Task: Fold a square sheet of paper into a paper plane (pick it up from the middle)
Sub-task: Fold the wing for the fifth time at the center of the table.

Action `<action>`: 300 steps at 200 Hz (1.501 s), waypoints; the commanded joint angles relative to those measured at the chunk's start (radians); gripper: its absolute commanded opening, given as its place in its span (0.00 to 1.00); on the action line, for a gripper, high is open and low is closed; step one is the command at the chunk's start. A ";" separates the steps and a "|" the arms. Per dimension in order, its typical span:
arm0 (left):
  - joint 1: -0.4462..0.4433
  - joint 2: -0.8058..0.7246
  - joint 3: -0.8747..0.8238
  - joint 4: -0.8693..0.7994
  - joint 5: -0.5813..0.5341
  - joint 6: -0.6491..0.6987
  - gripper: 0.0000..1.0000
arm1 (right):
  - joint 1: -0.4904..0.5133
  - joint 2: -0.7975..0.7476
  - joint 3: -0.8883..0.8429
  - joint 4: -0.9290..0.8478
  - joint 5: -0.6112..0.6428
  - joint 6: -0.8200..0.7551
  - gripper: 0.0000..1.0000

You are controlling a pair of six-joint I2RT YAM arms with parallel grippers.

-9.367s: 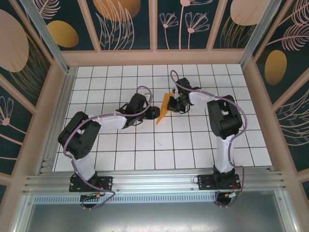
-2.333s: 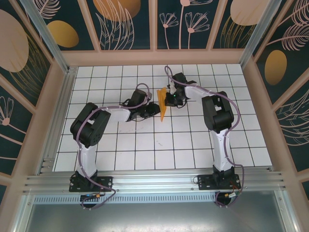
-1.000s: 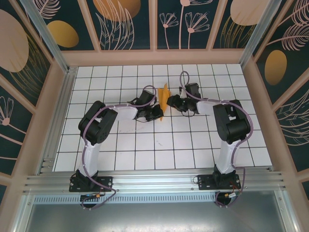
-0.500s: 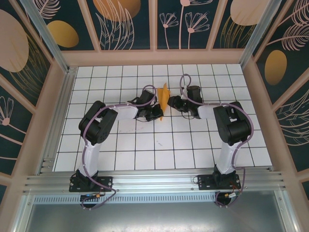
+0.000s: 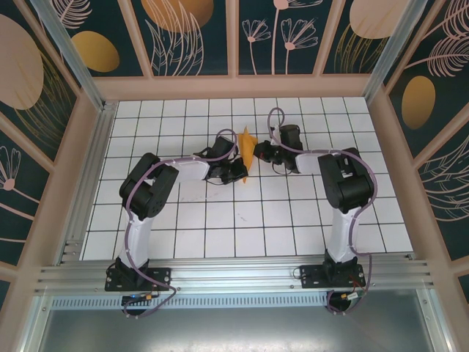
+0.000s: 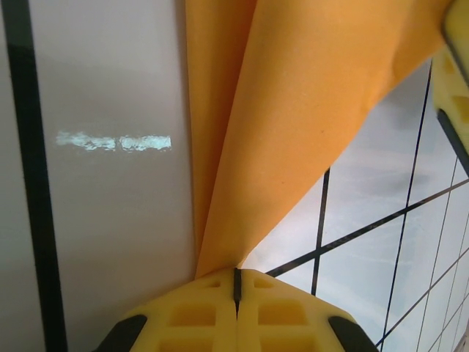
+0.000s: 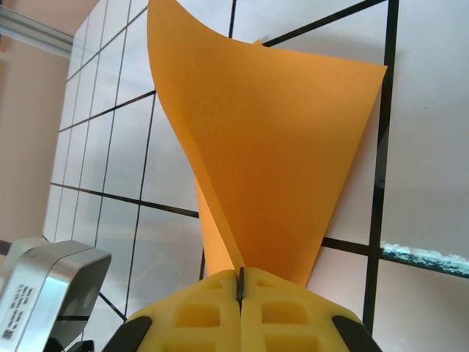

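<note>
Claws, pair: left claw [image 6: 236,282] and right claw [image 7: 240,282] each clamped tight on opposite sides of the half-folded square sheet of paper [image 5: 248,147], held on edge between them over the bench [image 5: 220,220]; advised handling: pull evenly, layers aligned, before pressing any crease.

Bottom centre: left gripper [image 6: 236,287] with yellow fingers [image 6: 192,315] pressed together, pinching the lower tip of the orange paper [image 6: 308,110]. Fanning up from there in two layers to the top edge, across the upper middle and right. Behind, white table [image 6: 110,235] with black grid lines, a glare streak [image 6: 113,141] at left
</note>
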State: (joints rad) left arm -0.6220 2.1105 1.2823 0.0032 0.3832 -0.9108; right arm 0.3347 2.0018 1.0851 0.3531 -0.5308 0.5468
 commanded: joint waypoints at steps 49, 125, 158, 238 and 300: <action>0.002 0.055 -0.006 -0.101 -0.020 0.028 0.06 | 0.000 0.091 0.127 -0.107 0.053 -0.068 0.00; 0.001 0.057 0.002 -0.123 -0.015 0.052 0.06 | 0.001 0.166 0.228 -0.203 0.083 -0.079 0.00; 0.001 0.031 0.044 -0.126 -0.016 0.070 0.10 | 0.006 0.189 0.265 -0.295 0.122 -0.098 0.00; 0.040 -0.020 0.097 0.088 -0.056 -0.022 0.14 | 0.021 0.218 0.282 -0.384 0.166 -0.150 0.00; 0.039 0.123 0.249 -0.042 -0.097 0.008 0.10 | 0.020 0.221 0.283 -0.389 0.165 -0.156 0.00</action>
State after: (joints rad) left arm -0.5827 2.1761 1.4929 0.0326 0.3126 -0.9173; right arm 0.3553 2.1658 1.3579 0.0349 -0.4351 0.4164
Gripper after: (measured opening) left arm 0.103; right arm 0.065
